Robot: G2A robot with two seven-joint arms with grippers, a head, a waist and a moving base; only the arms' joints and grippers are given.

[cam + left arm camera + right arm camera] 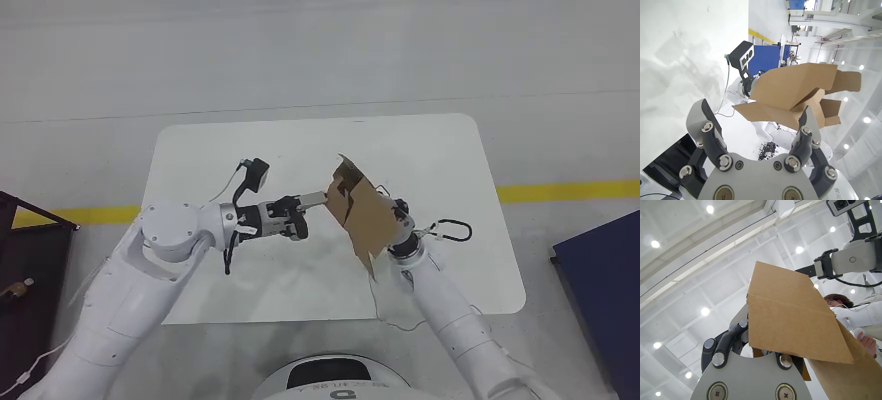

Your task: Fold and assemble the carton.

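1. The brown corrugated cardboard carton (365, 215), half-folded with its flaps loose, hangs tilted above the white rounded table (440, 150), centre-right in the top view.
2. The right gripper (397, 222) is clamped on the carton's lower edge from beneath.
3. The left gripper (755, 106) is spread wide, one fingertip (806, 115) touching a flap.

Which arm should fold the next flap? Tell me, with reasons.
Left, most likely. The right tool is shut on the carton, holding it above the table, so it is occupied. The left tool is open, holds nothing, and sits at the carton's flaps.
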